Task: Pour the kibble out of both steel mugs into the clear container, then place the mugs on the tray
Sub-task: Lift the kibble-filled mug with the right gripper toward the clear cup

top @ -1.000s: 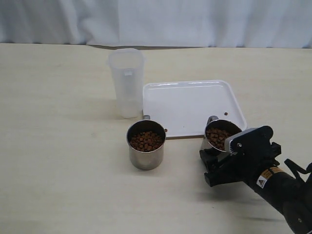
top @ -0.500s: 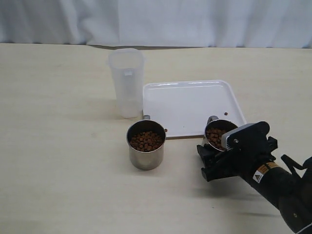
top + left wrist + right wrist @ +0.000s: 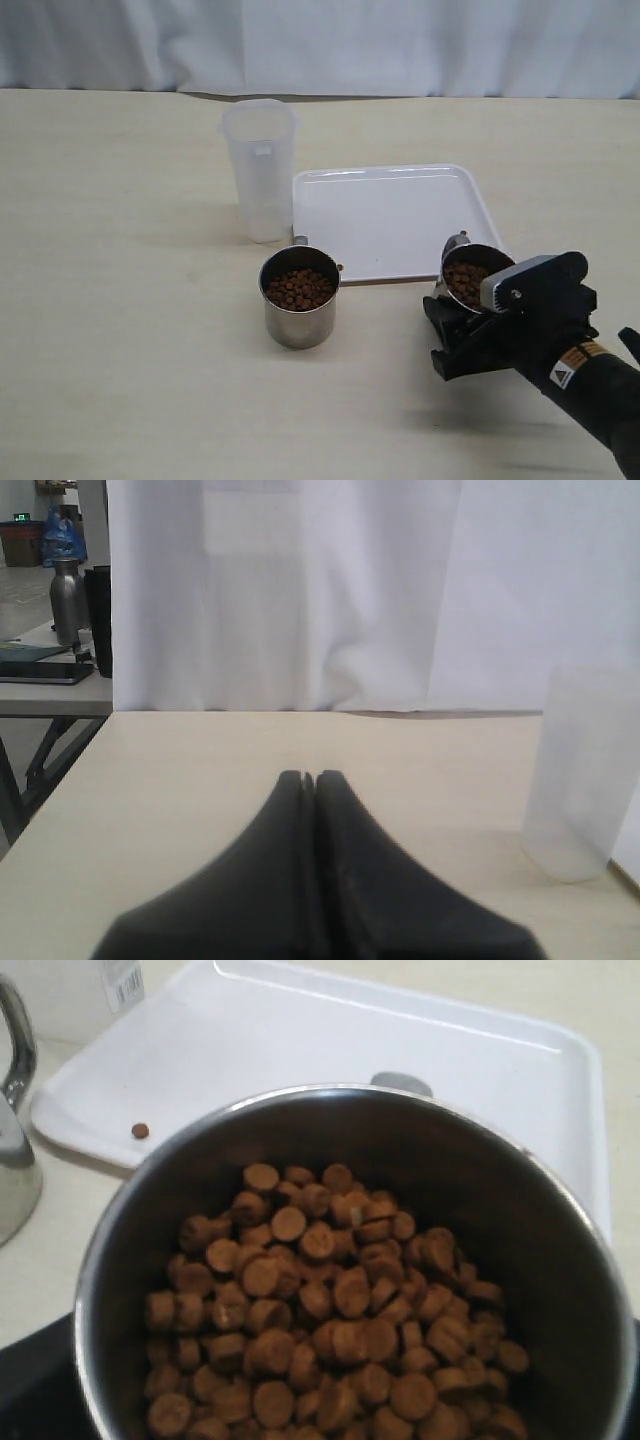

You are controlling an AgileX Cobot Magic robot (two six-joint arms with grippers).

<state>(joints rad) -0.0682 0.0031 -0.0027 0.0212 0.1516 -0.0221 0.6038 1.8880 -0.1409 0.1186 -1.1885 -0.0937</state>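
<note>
Two steel mugs hold brown kibble. One mug (image 3: 299, 300) stands alone on the table in front of the tray (image 3: 380, 215). The other mug (image 3: 474, 272) sits at the tray's near right corner, between the jaws of my right gripper (image 3: 452, 320), which is shut on its body. In the right wrist view this mug (image 3: 120, 1260) fills the frame, full of kibble (image 3: 330, 1300), with a black finger (image 3: 30, 1380) beside it. The clear container (image 3: 259, 170) stands upright left of the tray. My left gripper (image 3: 308, 777) is shut and empty, with the container (image 3: 583, 770) ahead and to one side.
A stray pellet (image 3: 464, 235) lies on the tray and another (image 3: 340, 267) at its front edge, also seen as a pellet (image 3: 140, 1130) in the right wrist view. A white curtain backs the table. The left arm is outside the exterior view.
My right gripper slid left, then back to the right, and the mug between its jaws shifted right with it. The jaws have closed in a little. The left gripper stayed still.
</note>
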